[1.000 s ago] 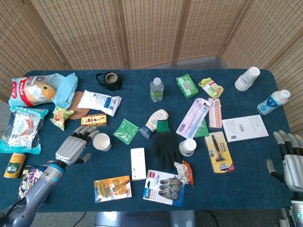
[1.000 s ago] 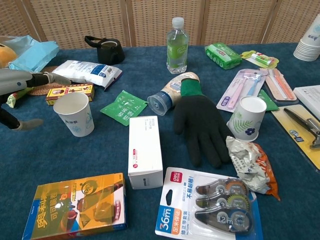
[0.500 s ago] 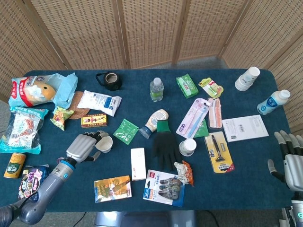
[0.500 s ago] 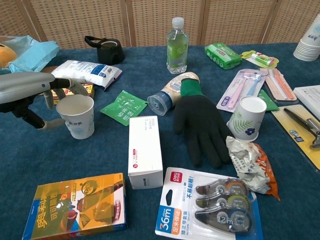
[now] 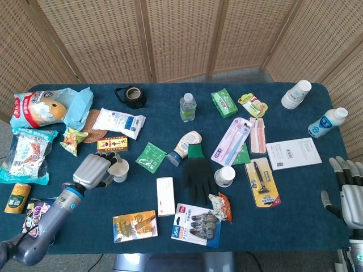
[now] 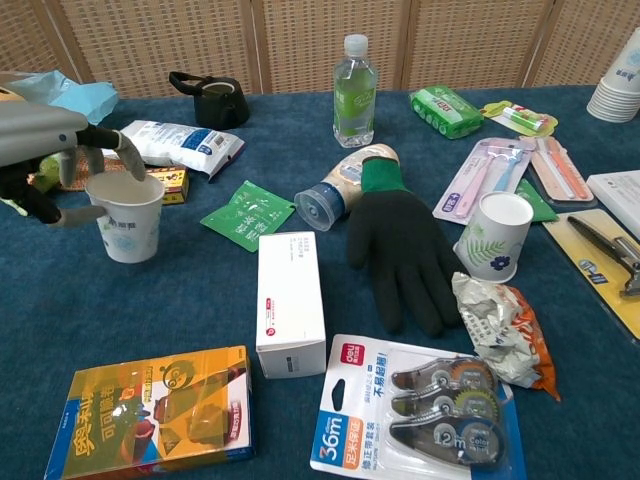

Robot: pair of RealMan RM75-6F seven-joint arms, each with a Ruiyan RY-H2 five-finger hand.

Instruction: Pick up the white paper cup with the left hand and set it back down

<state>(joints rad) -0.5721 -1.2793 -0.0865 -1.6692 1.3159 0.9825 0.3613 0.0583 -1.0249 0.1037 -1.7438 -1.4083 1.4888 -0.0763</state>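
The white paper cup (image 5: 120,169) (image 6: 128,222) stands upright on the blue table at the left, its mouth open. My left hand (image 5: 93,170) (image 6: 45,150) grips it: the fingers (image 6: 122,150) curl over the far rim and the thumb presses its left side. Whether the cup's base touches the cloth I cannot tell. My right hand (image 5: 347,190) shows only in the head view, at the table's right front edge, holding nothing, its fingers apart and pointing forward.
A yellow-red box (image 6: 150,185) and a white packet (image 6: 175,145) lie just behind the cup. A green sachet (image 6: 248,213), a white box (image 6: 290,300) and a yellow pack (image 6: 160,412) lie close by. A leaf-print cup (image 6: 492,235) stands by the black glove (image 6: 400,250).
My left hand has closed in from the left and taken hold of the cup. The cup has since shifted left and a little away from the chest camera. My right hand has stayed put.
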